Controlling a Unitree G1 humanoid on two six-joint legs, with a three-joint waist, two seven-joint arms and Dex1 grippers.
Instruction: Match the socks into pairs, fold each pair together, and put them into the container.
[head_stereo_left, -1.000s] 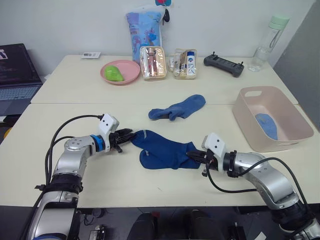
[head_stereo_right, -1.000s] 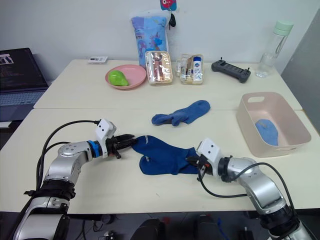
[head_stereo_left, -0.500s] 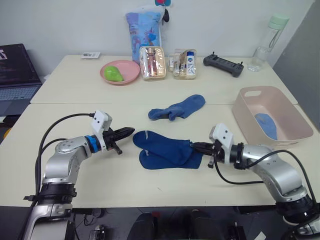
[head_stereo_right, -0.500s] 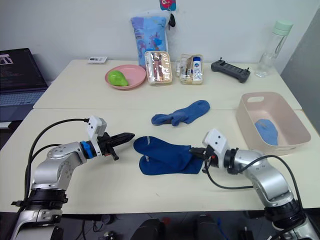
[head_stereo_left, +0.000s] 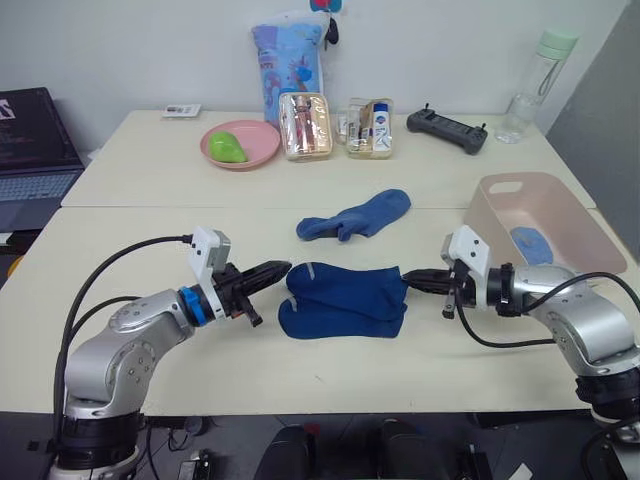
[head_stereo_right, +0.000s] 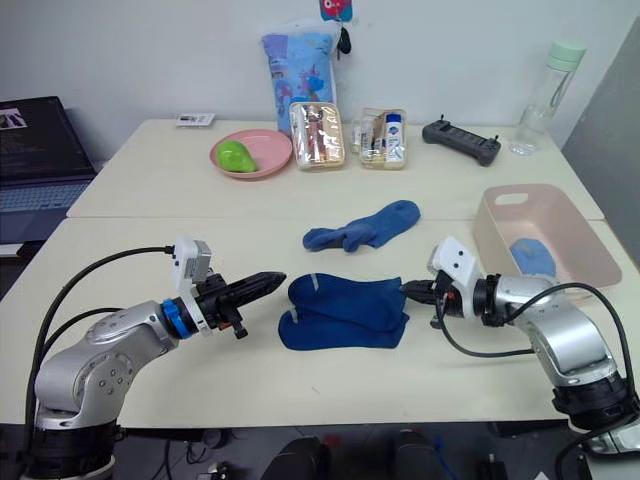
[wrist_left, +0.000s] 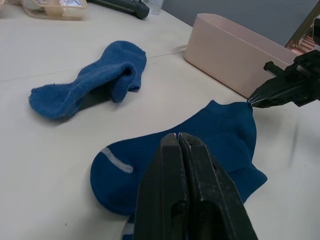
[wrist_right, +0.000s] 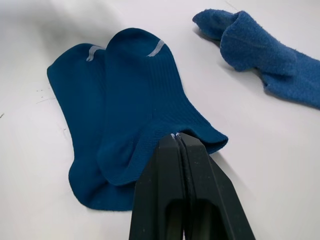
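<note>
Two dark navy socks (head_stereo_left: 345, 300) lie one on the other at the table's near middle, pale toe marks toward my left. My right gripper (head_stereo_left: 408, 279) is shut on the upper sock's edge (wrist_right: 200, 131) at its right end. My left gripper (head_stereo_left: 280, 269) is shut and holds nothing, its tips just left of the socks (wrist_left: 200, 145). Farther back lies a crumpled medium blue sock (head_stereo_left: 355, 215). The pale pink container (head_stereo_left: 545, 177) stands at the right with a light blue sock (head_stereo_left: 530, 241) inside.
Along the back stand a pink plate (head_stereo_left: 262, 147) with a green item, two clear boxes (head_stereo_left: 307, 125), a tall blue patterned bag (head_stereo_left: 288, 55), a black controller (head_stereo_left: 447, 130) and a bottle (head_stereo_left: 535, 85). A laptop (head_stereo_left: 30, 150) sits at far left.
My left gripper let go of the navy sock's toe end and then closed beside it. My right gripper drew its end rightward, so the pair now lies more compact.
</note>
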